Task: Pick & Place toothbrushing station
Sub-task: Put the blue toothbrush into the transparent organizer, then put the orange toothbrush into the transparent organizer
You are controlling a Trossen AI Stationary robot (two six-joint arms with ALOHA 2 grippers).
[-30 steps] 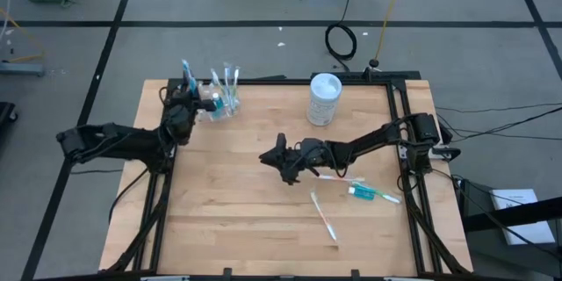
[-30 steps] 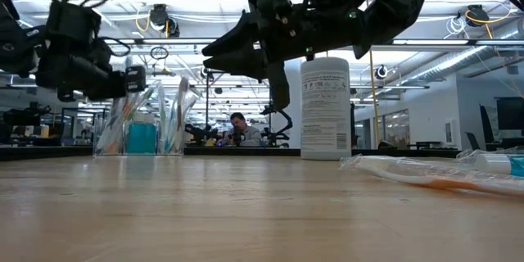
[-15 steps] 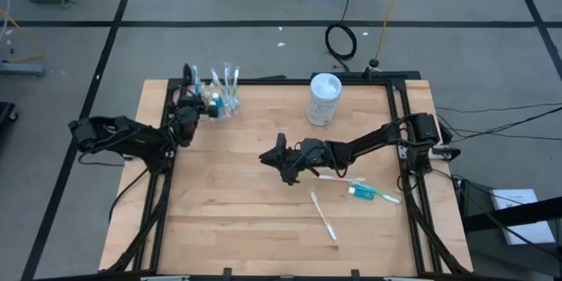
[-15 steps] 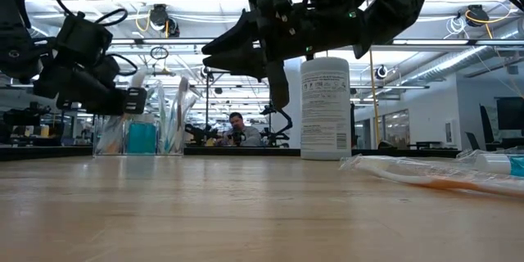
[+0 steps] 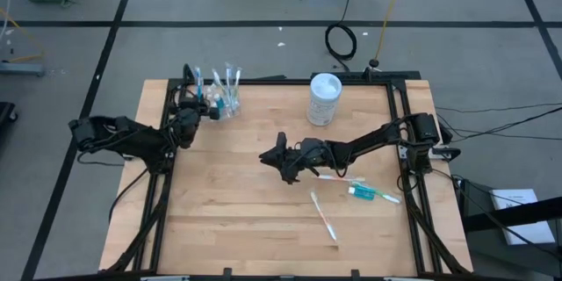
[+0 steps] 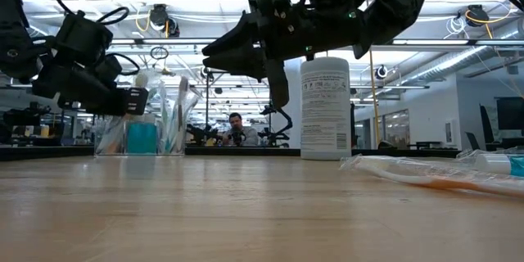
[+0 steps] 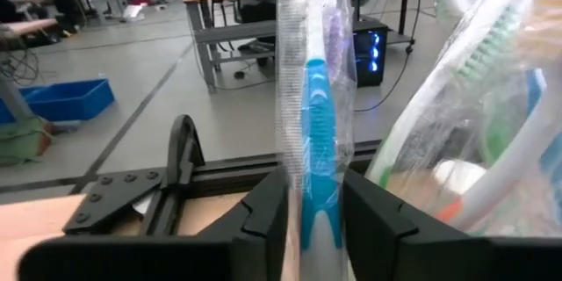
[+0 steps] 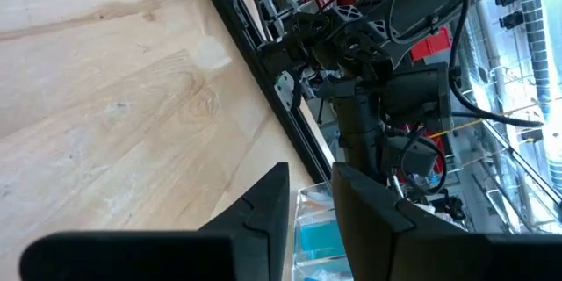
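A clear plastic cup (image 5: 225, 102) holding several wrapped toothbrushes and a blue tube stands at the table's far left corner; it also shows in the low view (image 6: 141, 129). My left gripper (image 5: 205, 110) is just left of the cup and shut on one wrapped toothbrush with a blue handle (image 7: 316, 114). My right gripper (image 5: 268, 155) hovers over the middle of the table. Its fingers are a narrow gap apart and hold nothing. Three wrapped toothbrushes (image 5: 339, 177) (image 5: 324, 216) and a small blue tube (image 5: 364, 193) lie on the table right of centre. My left gripper pinches the toothbrush's blue handle (image 7: 318, 195) between its two fingers (image 7: 263, 215), through the clear wrapper. The fingers come about level from the table's left and lie across the brush. The brush stands upright above the fingers, beside the cup; its lower end is hidden by the fingers.
A larger white cylindrical container (image 5: 324, 98) stands at the far edge, right of centre. The black frame rails (image 5: 399, 132) run along the table's sides. Bare wood (image 5: 237, 211) lies at the near left.
My left gripper has gone down a little beside the cup and tipped, keeping the blue-handled toothbrush, which now stands closer to the cup. My right gripper has kept still.
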